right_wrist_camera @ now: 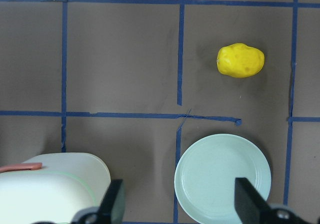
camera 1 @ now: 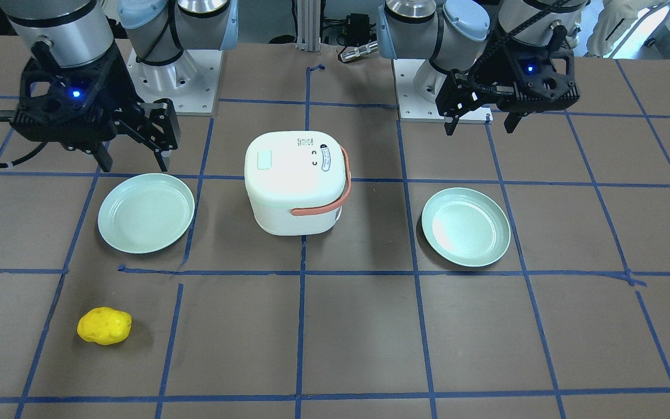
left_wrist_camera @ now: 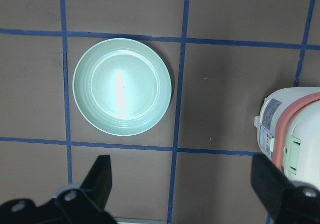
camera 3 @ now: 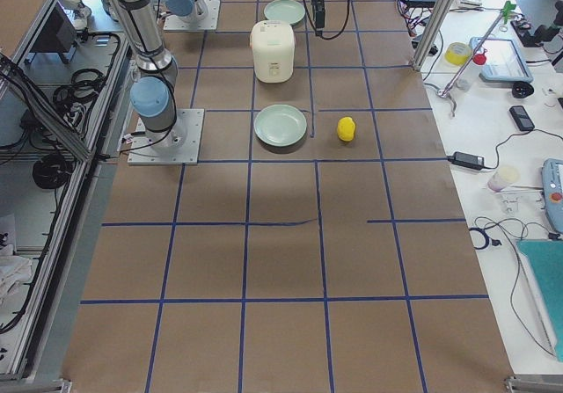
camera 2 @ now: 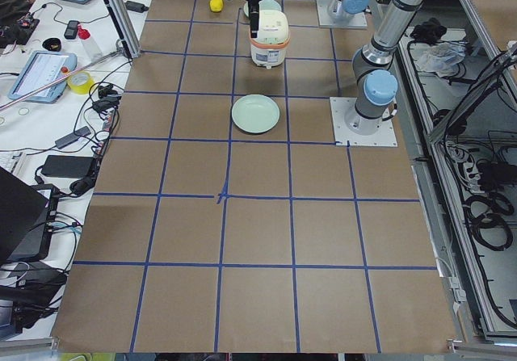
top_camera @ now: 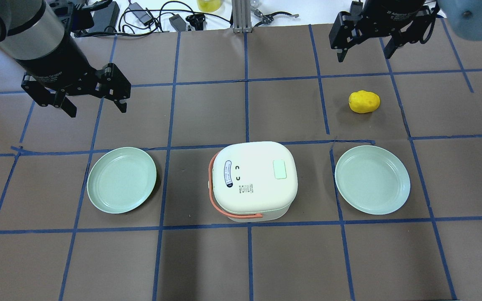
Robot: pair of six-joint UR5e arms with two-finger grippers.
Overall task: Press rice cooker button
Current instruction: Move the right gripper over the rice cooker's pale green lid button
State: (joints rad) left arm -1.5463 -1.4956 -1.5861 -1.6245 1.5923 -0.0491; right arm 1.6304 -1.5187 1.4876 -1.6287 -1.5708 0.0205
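The white rice cooker (camera 1: 297, 183) with a salmon handle stands at the table's middle, lid shut. A pale green button (camera 1: 266, 160) sits on its lid and also shows in the overhead view (top_camera: 280, 169). My left gripper (top_camera: 98, 110) is open and empty, hanging above the table beyond the left plate and left of the cooker (top_camera: 254, 179). Its wrist view shows the cooker's edge (left_wrist_camera: 295, 129). My right gripper (top_camera: 364, 56) is open and empty, high at the far right. Its wrist view shows the cooker's corner (right_wrist_camera: 50, 189).
Two pale green plates flank the cooker, one on my left (top_camera: 121, 179) and one on my right (top_camera: 372, 179). A yellow potato-like object (top_camera: 364, 101) lies beyond the right plate. Blue tape lines grid the brown table.
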